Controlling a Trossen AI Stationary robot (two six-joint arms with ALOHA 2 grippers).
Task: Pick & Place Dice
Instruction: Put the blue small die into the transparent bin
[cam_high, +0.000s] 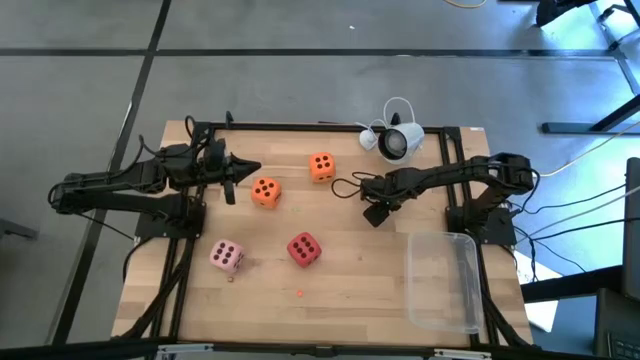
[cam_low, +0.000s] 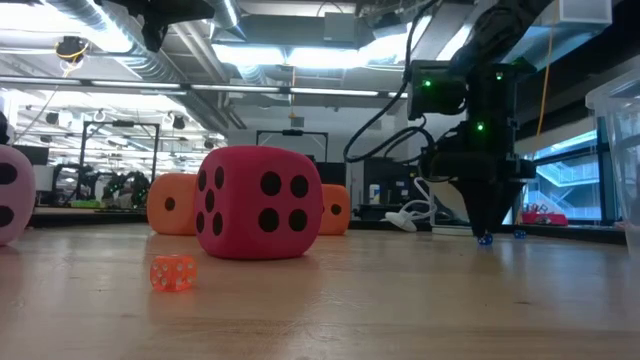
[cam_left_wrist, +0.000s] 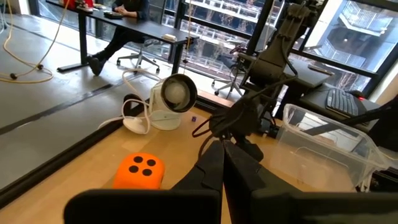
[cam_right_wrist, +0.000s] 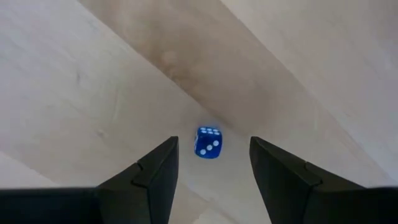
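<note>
We start at the right pincer (cam_right_wrist: 210, 163), which points straight down at the tabletop (cam_high: 330, 300) with its two dark fingers (cam_right_wrist: 149, 180) parted about halfway and nothing between them yet. Just beyond the tips, centred in the gap, lies a small blue die (cam_right_wrist: 208, 142) with white pips, flat on the wood. We read that framing as deliberate: the fingers straddle the die so a short descent and a squeeze would take it. In the low view the same pincer (cam_low: 487, 225) hangs tip-down, close above the board, with two tiny blue specks (cam_low: 485, 239) at its foot; whether the second is another die we cannot tell.

The right arm reaches in from its base at the right edge, forearm stretched toward the middle, wrist bent downward.

Further out, the clear plastic bin (cam_high: 443, 282) sits near the right arm's base, likely the drop place. The big foam dice lie apart from one another: two orange dice (cam_high: 265, 190) toward the back, the red one (cam_high: 304, 249) and the pale pink one (cam_high: 226, 256) nearer the front. A tiny orange die (cam_low: 172, 272) lies in front of the red one.

The left pincer (cam_high: 246, 168) waits closed and empty beside the nearer orange die, its arm held level.
</note>
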